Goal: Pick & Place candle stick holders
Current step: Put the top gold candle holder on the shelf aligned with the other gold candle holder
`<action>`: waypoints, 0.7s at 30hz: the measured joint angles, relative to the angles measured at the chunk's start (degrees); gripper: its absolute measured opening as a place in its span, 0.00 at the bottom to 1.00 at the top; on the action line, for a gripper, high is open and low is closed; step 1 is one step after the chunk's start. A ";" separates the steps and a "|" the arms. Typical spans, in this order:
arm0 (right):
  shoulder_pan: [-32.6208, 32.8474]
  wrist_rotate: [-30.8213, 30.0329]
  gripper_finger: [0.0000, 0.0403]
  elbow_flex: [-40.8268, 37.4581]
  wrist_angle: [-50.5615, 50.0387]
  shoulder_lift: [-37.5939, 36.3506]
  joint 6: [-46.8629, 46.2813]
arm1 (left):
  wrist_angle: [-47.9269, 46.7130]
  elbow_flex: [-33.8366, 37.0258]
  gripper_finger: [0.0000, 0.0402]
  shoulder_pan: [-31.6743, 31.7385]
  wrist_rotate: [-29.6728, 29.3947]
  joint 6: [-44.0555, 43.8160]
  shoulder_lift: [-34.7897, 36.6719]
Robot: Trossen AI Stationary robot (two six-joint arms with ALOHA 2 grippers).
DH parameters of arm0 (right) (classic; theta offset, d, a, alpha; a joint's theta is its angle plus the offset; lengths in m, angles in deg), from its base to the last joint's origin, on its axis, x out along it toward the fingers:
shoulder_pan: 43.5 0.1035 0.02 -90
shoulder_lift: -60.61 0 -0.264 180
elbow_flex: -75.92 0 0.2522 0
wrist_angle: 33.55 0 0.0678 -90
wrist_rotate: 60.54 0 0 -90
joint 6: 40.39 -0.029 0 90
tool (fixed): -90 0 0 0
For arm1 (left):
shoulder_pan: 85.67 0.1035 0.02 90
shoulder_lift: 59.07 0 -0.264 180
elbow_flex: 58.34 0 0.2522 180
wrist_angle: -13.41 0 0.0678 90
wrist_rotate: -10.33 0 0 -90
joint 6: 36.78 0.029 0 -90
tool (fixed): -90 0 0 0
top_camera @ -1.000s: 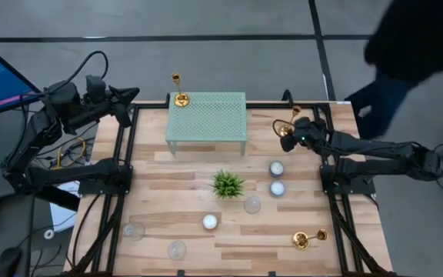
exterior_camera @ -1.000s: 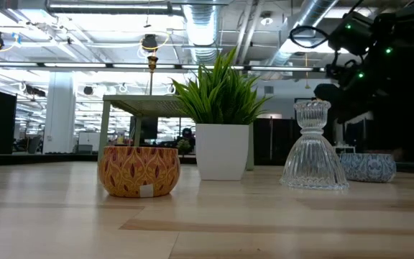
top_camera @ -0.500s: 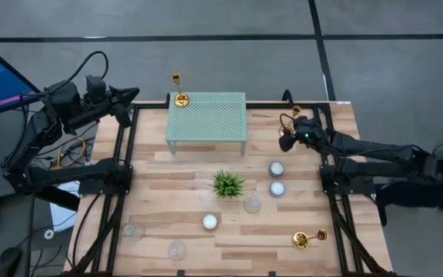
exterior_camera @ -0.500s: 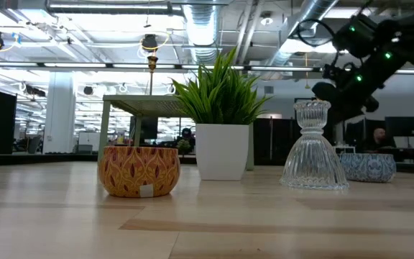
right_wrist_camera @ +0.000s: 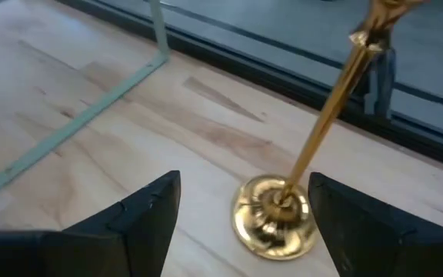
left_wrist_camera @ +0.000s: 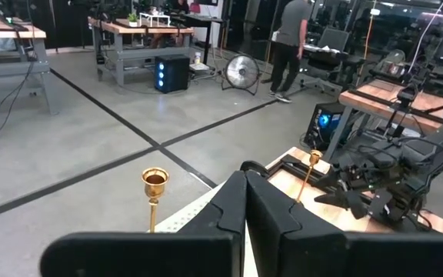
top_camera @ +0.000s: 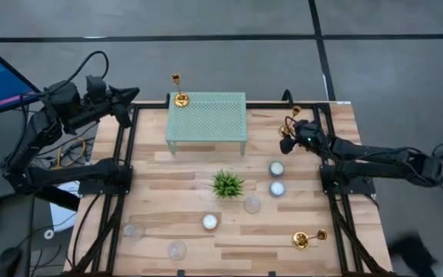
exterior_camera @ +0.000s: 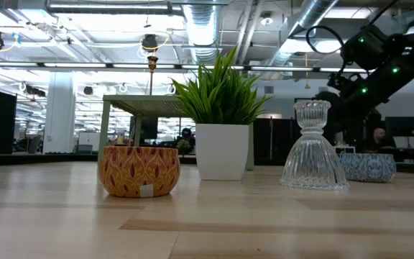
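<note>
Wooden worktop [top_camera: 168, 200], seen from above, with one dark arm at each side. Left arm [top_camera: 52, 138] waits beyond the worktop's left edge, its gripper [top_camera: 133, 93] raised off the far-left corner with fingers [left_wrist_camera: 244, 211] pressed together and holding nothing. Right arm [top_camera: 375, 158] reaches in from the right side toward the far-right corner; its gripper [top_camera: 285, 132] stands wide, the two fingers [right_wrist_camera: 148, 211] spread on either side of the round base of a gold candle stick holder [right_wrist_camera: 283, 211] without touching it. This holder stands upright on the wood near the far-right corner, its thin stem rising between the spread fingers. A pale green mesh stand [top_camera: 207, 115] occupies the far middle of the worktop; a second gold candle stick holder [top_camera: 179, 91] stands upright on its far-left corner. A third gold candle stick holder [top_camera: 306, 239] stands upright near the front-right corner, well apart from both grippers. A small potted plant [top_camera: 227, 184] sits at the centre. White tealight candles [top_camera: 276, 168] lie to the plant's right and front, and low clear glass cups [top_camera: 177, 249] near the front-left edge. The level view also shows an orange patterned bowl [exterior_camera: 139, 170] and a ribbed glass piece [exterior_camera: 313, 147].
</note>
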 joint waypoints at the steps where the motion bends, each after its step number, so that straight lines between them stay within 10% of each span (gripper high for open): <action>1: -0.33 -0.05 0.69 0.00 0.00 0.00 0.19 | 0.10 0.00 0.02 -0.01 0.01 0.00 0.00; 21: -8.80 3.28 0.60 0.02 8.14 0.06 10.34 | 1.67 0.00 0.02 -0.01 -0.04 0.01 0.00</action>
